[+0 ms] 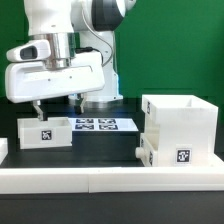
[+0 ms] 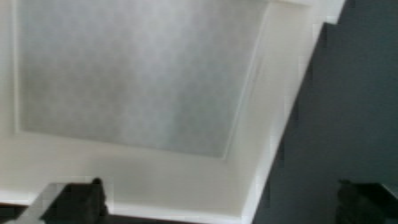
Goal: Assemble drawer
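A small open-topped white tray (image 1: 45, 131) with a tag on its front stands at the exterior view's left. My gripper (image 1: 55, 110) hangs just above it, open and empty. In the wrist view the tray's grey floor (image 2: 125, 80) and white side wall (image 2: 267, 130) fill the left and middle of the picture. My gripper (image 2: 222, 200) is spread wide, with one dark fingertip (image 2: 80, 196) over the tray and the other over the dark table beyond the wall. The tall white case (image 1: 180, 120) stands at the exterior view's right, with a second tagged tray (image 1: 178, 154) sitting in its lower part.
The marker board (image 1: 97, 125) lies flat between the left tray and the case. A long low white rail (image 1: 100, 178) runs along the front. The arm's base (image 1: 100, 100) stands behind the marker board. The table top (image 2: 347, 100) is dark.
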`<state>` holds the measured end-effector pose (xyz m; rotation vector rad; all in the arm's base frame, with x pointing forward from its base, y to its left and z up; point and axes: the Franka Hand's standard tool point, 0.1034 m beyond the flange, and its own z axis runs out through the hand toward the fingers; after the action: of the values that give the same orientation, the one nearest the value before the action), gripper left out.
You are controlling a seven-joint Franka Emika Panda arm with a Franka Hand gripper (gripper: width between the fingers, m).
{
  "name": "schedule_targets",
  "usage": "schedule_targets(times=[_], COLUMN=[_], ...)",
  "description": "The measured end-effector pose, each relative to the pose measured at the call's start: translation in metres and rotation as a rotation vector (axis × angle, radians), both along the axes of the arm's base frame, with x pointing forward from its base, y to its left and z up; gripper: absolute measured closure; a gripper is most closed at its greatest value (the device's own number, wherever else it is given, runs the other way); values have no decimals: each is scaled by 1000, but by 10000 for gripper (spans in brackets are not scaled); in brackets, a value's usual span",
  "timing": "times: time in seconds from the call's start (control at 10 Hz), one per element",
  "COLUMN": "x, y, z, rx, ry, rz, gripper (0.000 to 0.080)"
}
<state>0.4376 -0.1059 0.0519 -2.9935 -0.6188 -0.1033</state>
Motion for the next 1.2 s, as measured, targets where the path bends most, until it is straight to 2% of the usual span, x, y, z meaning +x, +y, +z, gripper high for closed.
schedule_targets(times=[0.2,0.5,0.7,1.0,1.1,1.2], x=[-2,-23,-29,-31,-31,-32], y=[1,4,6,8,8,7], z=[-2,-25,-39,-47,-48,-48], rx=[1,-4,-4,-9,-9,-9], ry=[2,-4,-11,-26,-26,-26], rz=[0,-7,-8,-6,-4,-2], gripper=[151,151,151,151,240,420])
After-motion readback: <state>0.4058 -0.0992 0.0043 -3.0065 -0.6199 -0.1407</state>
